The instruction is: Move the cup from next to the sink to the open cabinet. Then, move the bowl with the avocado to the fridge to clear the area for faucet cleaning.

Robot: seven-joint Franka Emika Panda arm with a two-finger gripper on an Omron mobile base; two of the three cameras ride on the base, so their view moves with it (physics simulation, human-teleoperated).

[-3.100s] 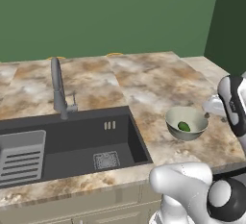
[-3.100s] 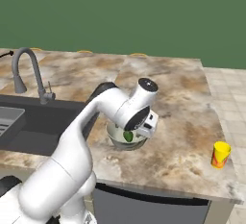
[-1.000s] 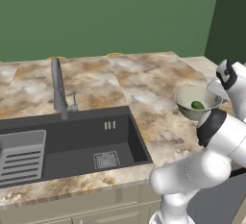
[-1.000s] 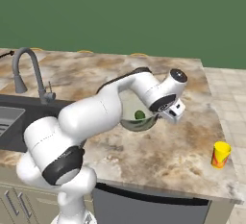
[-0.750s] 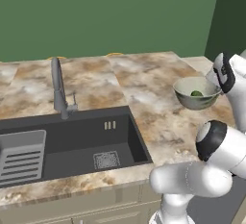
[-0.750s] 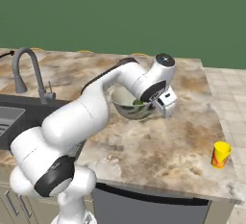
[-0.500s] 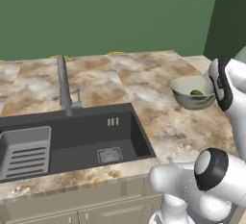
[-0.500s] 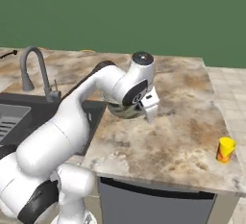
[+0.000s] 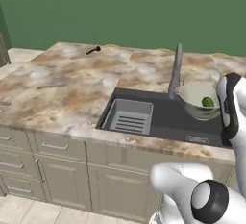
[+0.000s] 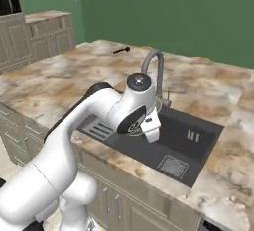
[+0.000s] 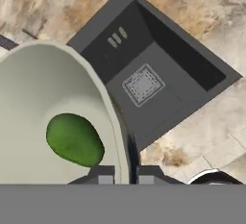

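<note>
1. We see the gripper (image 11: 126,172) clamped on the bowl (image 11: 43,93) rim, jaws nearly together.
2. We find the avocado (image 11: 74,139) inside the bowl, at 7 o'clock from the sink (image 11: 158,74) drain.

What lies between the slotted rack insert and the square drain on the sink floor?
Nothing: in the left base view, bare dark basin floor runs from the rack insert to the square drain. The bowl hangs above it.
</note>
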